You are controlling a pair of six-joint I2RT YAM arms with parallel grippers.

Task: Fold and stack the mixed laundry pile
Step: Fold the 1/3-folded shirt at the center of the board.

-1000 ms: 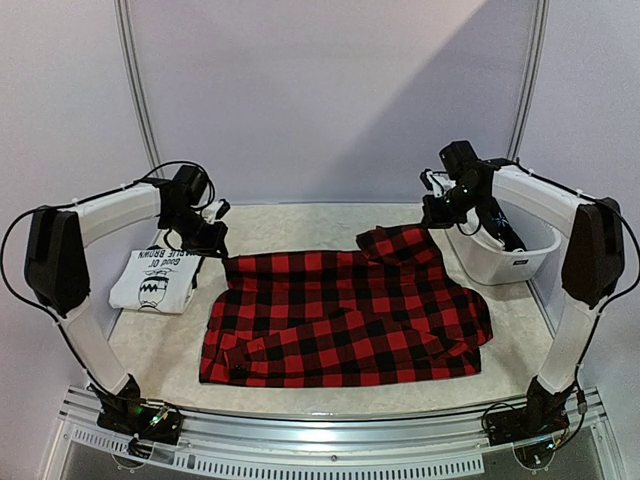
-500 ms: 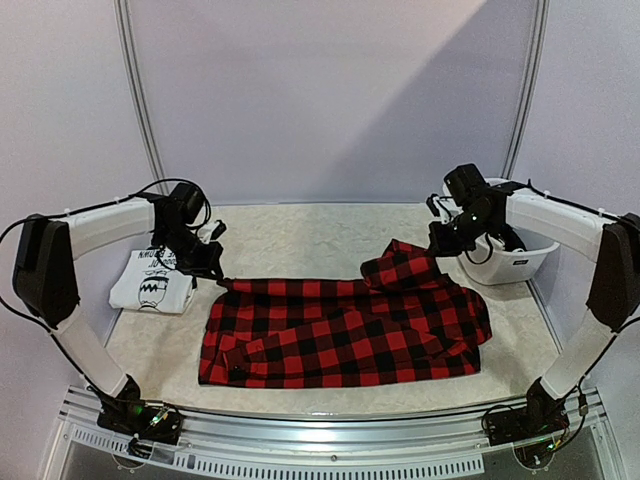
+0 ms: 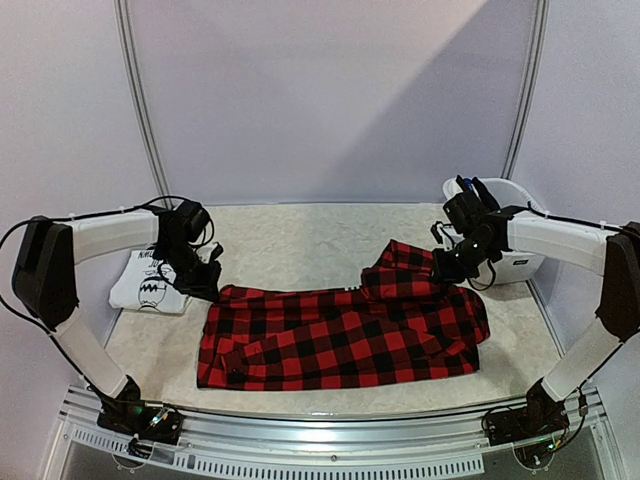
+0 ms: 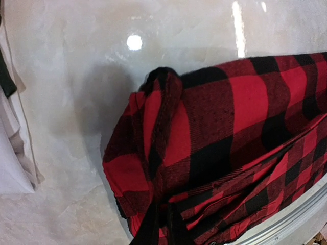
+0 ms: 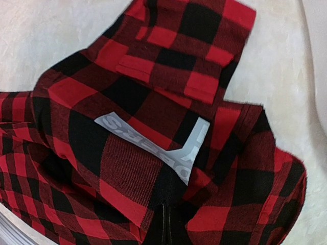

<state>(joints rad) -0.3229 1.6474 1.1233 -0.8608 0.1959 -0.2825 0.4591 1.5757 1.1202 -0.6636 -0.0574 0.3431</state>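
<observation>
Pale marbled table inside a white-walled booth, shown from above and from both wrists. Largest item: the red-black plaid garment, spread across the middle of the table. Its far edge is lifted and turned toward its near edge, and a fold stands up at its right end. Beyond the garment's far-right corner stands a white tub, with dark pieces showing over its rim. Just beside the garment's far-left corner lies a folded white T-shirt with black print.

The left gripper sits at the garment's far-left corner, fingers pressed together on a bunched pinch of plaid cloth, as the left wrist view shows. The right gripper sits over the garment's far-right part, fingers likewise closed on the cloth, just beside a grey label with pale lettering.

Step judged in hand: laying the far edge down at the garment's far side and letting go.

To do it well:
- Both arms should travel together at matched height.
- The cloth between the two pinches should be kept taut, so that no slack ridge is folded in.
- The right end looks more bunched than the left, so a slight outward pull there would probably flatten it.
- The held edge should be laid down along the garment's far side and released only once it rests flat.
</observation>
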